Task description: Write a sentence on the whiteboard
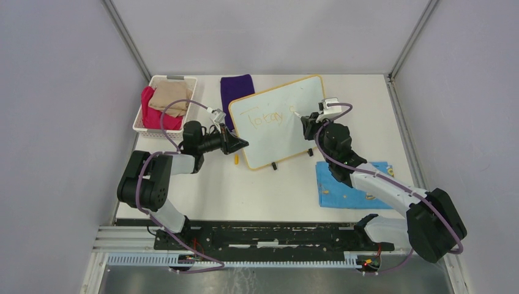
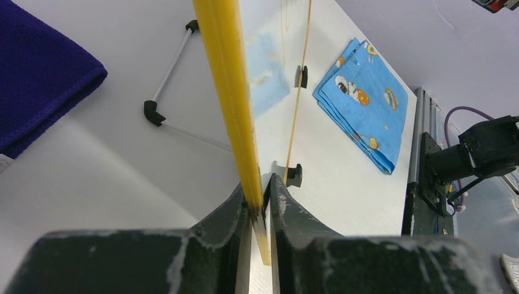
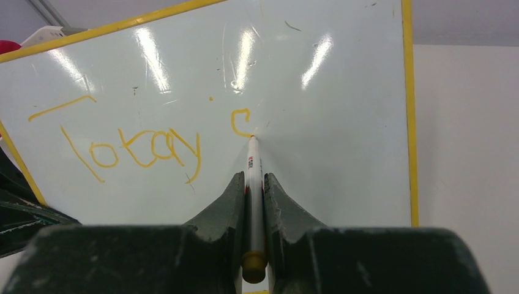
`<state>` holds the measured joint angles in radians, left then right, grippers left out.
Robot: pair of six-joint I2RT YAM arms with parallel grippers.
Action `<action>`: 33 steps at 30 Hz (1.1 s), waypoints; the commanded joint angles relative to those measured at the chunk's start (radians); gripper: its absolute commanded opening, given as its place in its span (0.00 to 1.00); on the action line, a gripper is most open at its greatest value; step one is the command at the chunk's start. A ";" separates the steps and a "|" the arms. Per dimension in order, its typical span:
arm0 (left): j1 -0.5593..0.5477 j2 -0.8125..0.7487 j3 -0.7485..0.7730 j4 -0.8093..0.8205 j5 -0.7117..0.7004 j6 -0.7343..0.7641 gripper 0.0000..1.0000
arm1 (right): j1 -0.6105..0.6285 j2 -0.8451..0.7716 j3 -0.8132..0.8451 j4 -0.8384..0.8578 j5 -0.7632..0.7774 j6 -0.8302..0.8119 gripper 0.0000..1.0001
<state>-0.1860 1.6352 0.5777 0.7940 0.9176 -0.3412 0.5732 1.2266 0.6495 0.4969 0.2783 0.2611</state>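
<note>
The whiteboard (image 1: 275,119) stands tilted on black clip feet at the table's middle. My left gripper (image 1: 240,145) is shut on its yellow frame (image 2: 229,92) at the left edge. My right gripper (image 1: 306,124) is shut on a white marker (image 3: 254,184) with a yellow end. The marker's tip touches the board (image 3: 343,122) at the foot of a yellow curved stroke (image 3: 240,121). The sentence (image 3: 131,150) reads "Today" in yellow-orange, with a dot and that stroke to its right.
A blue cartoon-print cloth (image 1: 352,184) lies right of the board, also in the left wrist view (image 2: 364,95). A purple cloth (image 1: 235,90) lies behind the board. A white basket (image 1: 143,122) holds red and tan cloths at back left. A small yellow cap (image 1: 235,161) lies near the board's front corner.
</note>
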 commanded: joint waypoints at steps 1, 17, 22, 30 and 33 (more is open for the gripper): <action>-0.004 0.021 -0.004 -0.095 -0.087 0.114 0.02 | -0.012 -0.010 0.019 -0.034 0.068 -0.008 0.00; -0.007 0.022 -0.003 -0.096 -0.088 0.114 0.02 | -0.007 -0.026 -0.016 -0.034 -0.045 -0.022 0.00; -0.007 0.022 -0.003 -0.099 -0.088 0.115 0.02 | 0.003 -0.013 -0.009 -0.016 -0.090 -0.013 0.00; -0.008 0.022 -0.001 -0.101 -0.089 0.118 0.02 | 0.004 -0.029 -0.017 0.050 -0.115 0.036 0.00; -0.007 0.024 -0.001 -0.101 -0.090 0.117 0.02 | 0.005 -0.085 -0.026 0.049 -0.113 0.034 0.00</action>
<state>-0.1879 1.6352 0.5789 0.7906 0.9195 -0.3412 0.5743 1.2083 0.6331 0.4725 0.1795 0.2760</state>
